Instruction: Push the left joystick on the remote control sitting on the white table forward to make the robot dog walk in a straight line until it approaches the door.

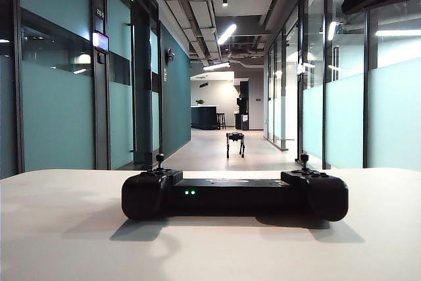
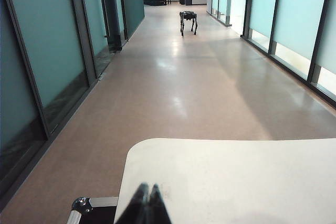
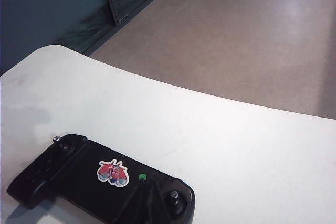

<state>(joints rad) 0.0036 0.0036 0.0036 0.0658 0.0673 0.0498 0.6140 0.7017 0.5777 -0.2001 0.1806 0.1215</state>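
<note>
Already the remote control [image 1: 235,195] sits square on the white table [image 1: 59,228], its two green lights [image 1: 189,192] facing this way and its sticks pointing up, so that a push away from the near edge sends the command straight down the corridor. The left joystick [image 1: 160,159] stands upright on the left bulge, untouched; its twin [image 1: 304,158] rises on the right end. Far down the hallway the robot dog [image 1: 235,143] stands on the floor between the glass walls, facing away, well short of the dark counter [image 1: 204,117] at the far end, so I judge the walk barely begun or not begun at all.

Only the right arm shows from my spot by the table. From its own wrist camera, the left gripper [image 2: 147,203] hangs with its two dark fingertips pressed together over the near table edge, away from the controller. The right gripper [image 3: 152,203] shows as a dark closed tip well above the controller and to its right, touching neither stick. A closed tip makes a narrow point for nudging a small stick.
</note>
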